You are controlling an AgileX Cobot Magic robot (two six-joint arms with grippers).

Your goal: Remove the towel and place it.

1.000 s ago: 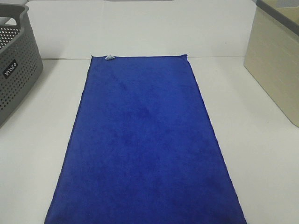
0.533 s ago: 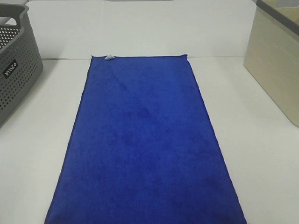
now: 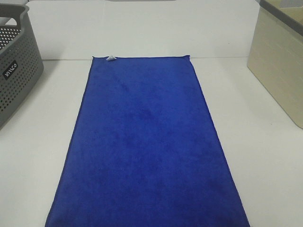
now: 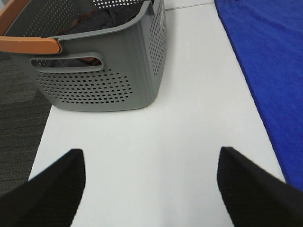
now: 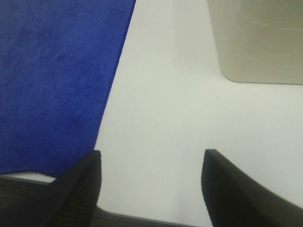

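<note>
royal-blue towel [image 3: 144, 146] spread flat down the middle of the white desk [image 3: 265, 156], small white tag [image 3: 111, 58] at its far left corner, near end running out of the high view. grey perforated basket [image 3: 16, 71] at the far left, dark cloth inside and an orange handle [image 4: 29, 44] (seen from the left wrist). beige bin [image 3: 279, 61] at the far right. left tool [image 4: 151, 184] wide, holding nothing, over bare desk between basket and towel. right tool [image 5: 151, 184] likewise wide and unloaded, above the desk's near edge just beside the towel's right border.
</note>
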